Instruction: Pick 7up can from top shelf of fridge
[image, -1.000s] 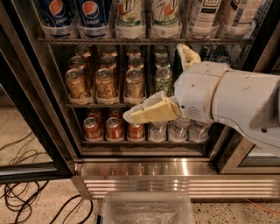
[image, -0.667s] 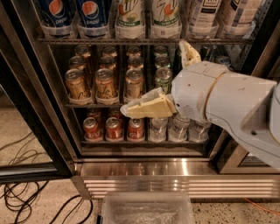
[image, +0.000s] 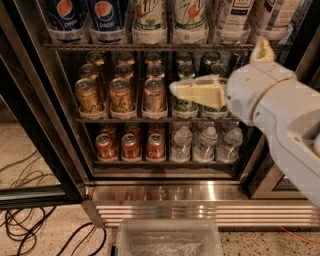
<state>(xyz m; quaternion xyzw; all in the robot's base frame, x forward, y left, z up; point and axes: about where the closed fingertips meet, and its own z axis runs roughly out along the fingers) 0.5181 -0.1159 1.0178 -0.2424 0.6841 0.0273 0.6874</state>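
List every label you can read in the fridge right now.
"pepsi": two blue cans, top shelf, left.
"7up": the 7up can and its twin.
Unreadable: gold cans, red cans, white cans.
No text on the tool, before the green cans.

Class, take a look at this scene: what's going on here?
A robot arm is reaching into an open drinks fridge. Its gripper hangs open and empty in front of the middle rack's green cans, below the top shelf. The 7up can stands on that shelf, beside the Pepsi cans, not yet touched.
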